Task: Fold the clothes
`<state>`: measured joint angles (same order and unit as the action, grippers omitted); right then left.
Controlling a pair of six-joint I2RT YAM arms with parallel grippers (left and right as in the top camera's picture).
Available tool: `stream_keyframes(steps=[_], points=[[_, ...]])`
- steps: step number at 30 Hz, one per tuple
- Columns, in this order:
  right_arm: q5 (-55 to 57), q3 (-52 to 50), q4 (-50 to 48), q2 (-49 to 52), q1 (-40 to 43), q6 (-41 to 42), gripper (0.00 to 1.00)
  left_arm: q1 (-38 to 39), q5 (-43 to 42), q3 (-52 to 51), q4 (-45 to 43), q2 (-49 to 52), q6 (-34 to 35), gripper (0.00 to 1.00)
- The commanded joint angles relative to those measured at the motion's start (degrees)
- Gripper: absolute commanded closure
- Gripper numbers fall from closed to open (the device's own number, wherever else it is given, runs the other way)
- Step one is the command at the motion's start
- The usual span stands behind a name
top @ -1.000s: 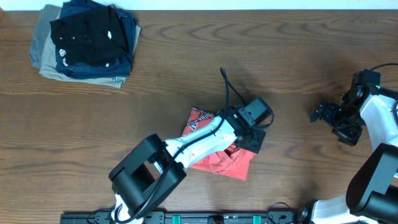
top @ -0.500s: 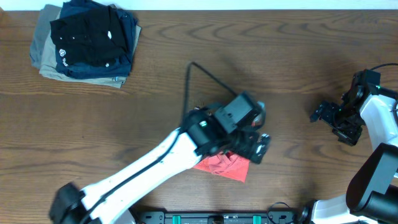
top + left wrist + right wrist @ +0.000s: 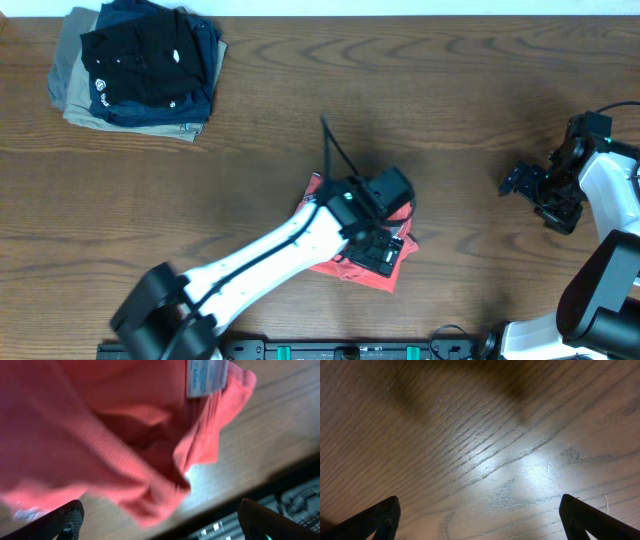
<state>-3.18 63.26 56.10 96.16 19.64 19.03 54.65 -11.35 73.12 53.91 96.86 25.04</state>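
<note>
Far left, back corner: stack of folded dark garments on a khaki one, untouched across the last second, not part of this job. Centre, near the front edge of the table: the coral T-shirt lies as a compact folded packet, same spot as a second ago, with the left gripper low over its right half. What changed: a second back the jaws were part closed on the cloth; half a second ago they'd let go and the arm had swung up and left; now it's back down over the packet, fingers spread full wide with nothing between them. The left wrist view shows the cloth loose under the tips, care label showing, the near hem rumpled and lifted, not flat. I read that as the last fold dropped, so folding is mostly done but the edge needs pressing or a re-tuck. Far right: right gripper parked well apart from the shirt, unchanged, jaws wide, holding nothing, bare wood beneath it.
</note>
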Motion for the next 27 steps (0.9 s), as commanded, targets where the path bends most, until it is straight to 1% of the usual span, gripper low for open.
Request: stream_keyframes(steps=[1,3,4,6,10,13,14,16,19,25,26,27], points=[[-0.04,0.81,0.0,0.07,0.17,-0.44,0.01,1.68,0.9,-0.44,-0.9,3.06,-1.46,0.01],[-0.04,0.81,0.02,0.07,0.17,-0.44,0.01,2.51,0.92,-0.44,-1.03,4.83,-1.49,0.0],[-0.04,0.81,0.02,0.07,0.17,-0.44,0.01,2.89,0.92,-0.44,-1.05,5.64,-1.46,0.01],[-0.04,0.81,0.02,0.07,0.17,-0.44,0.01,3.37,0.92,-0.44,-1.05,6.6,-1.46,0.07],[-0.04,0.81,0.0,0.07,0.17,-0.44,0.01,3.72,0.94,-0.44,-1.09,6.86,-1.46,0.25],[-0.04,0.81,0.02,0.07,0.17,-0.44,0.01,3.72,0.94,-0.42,-1.05,6.86,-1.44,0.48],[-0.04,0.81,0.02,0.07,0.17,-0.44,0.01,3.72,0.92,-0.42,-1.05,6.86,-1.44,0.53],[-0.04,0.81,0.02,0.07,0.17,-0.44,0.01,3.72,0.94,-0.42,-0.81,6.86,-1.44,0.63],[-0.04,0.81,0.02,0.07,0.17,-0.44,0.01,3.72,0.92,-0.17,0.24,6.75,-1.4,0.73],[-0.04,0.81,0.0,0.07,0.17,-0.44,0.01,3.72,0.92,1.38,3.63,6.43,-1.36,0.81],[-0.04,0.81,0.02,0.07,0.17,-0.44,0.01,3.72,0.92,1.73,4.2,6.32,-1.33,0.86],[-0.04,0.81,0.02,0.07,0.17,-0.44,0.01,3.72,0.92,2.12,4.81,6.1,-1.2,0.86]])
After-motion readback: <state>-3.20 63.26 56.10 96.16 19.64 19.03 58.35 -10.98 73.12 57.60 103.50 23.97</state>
